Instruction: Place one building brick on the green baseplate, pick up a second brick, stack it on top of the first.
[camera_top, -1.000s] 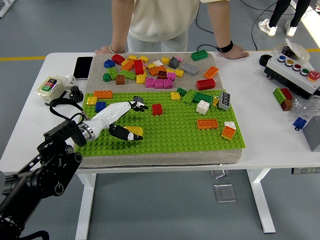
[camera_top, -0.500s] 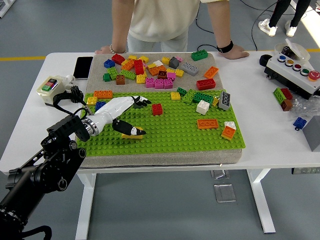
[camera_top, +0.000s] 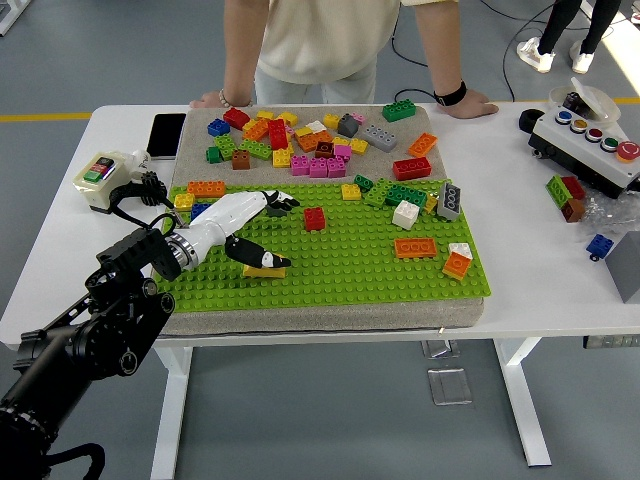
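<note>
1. You have one robot hand (camera_top: 250, 225) in view, the left, reaching from the lower left over the green baseplate (camera_top: 340, 270); its black thumb presses on a yellow brick (camera_top: 265, 270) that sits on the baseplate's studs, while the white fingers (camera_top: 275, 202) stretch out above, holding nothing between them.
2. One red brick (camera_top: 314, 218) stands alone just right of those fingers, near but apart.
3. On the baseplate's right half you can count one white brick (camera_top: 405, 214), one flat orange brick (camera_top: 414, 247) and an orange-and-white pair (camera_top: 457, 261) at the right edge.
4. An orange brick (camera_top: 206, 188) lies at the baseplate's far left corner.
5. Behind the baseplate, a loose heap of mixed bricks (camera_top: 320, 140) lies on the beige mat (camera_top: 400, 316); they overlap too much to count.
6. A person stands at the counter (camera_top: 540, 280) on its far side, both hands on the edge.
7. Against half a second ago, the robot hand has shifted slightly up, and the yellow brick now lies flatter on the studs; the other bricks have not moved.
</note>
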